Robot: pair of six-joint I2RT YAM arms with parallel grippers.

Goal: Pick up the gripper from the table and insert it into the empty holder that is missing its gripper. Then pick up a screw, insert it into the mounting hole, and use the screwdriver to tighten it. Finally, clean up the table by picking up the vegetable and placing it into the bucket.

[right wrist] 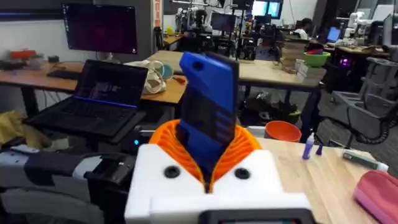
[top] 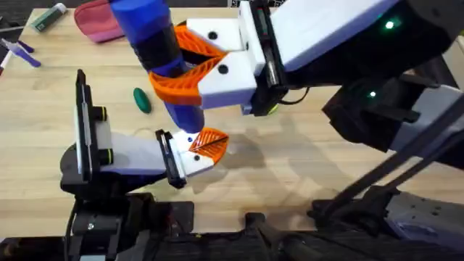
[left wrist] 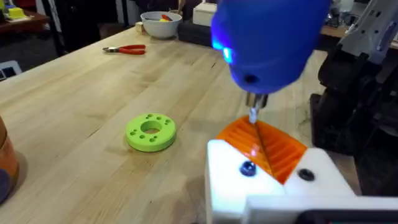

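Right pincer (top: pixel 190 64) clamps screwdriver (top: pixel 148 29) — tip (left wrist: pixel 254 115) blurred.

In the overhead view the screwdriver (top: pixel 156 43) stands upright in the upper middle of the frame, clamped in the right pincer (top: pixel 190 64) that reaches in from the upper right. Its lower end sits just above the left pincer (top: pixel 206 148), at frame centre — that arm comes in from the lower left. The vegetable (top: pixel 142 100) lies on the table (top: pixel 290 167) left of the screwdriver, near it but apart. In the left wrist view the screwdriver's tip (left wrist: pixel 254 115) touches the gripper (left wrist: pixel 267 146), which sits on the holder (left wrist: pixel 236 180).
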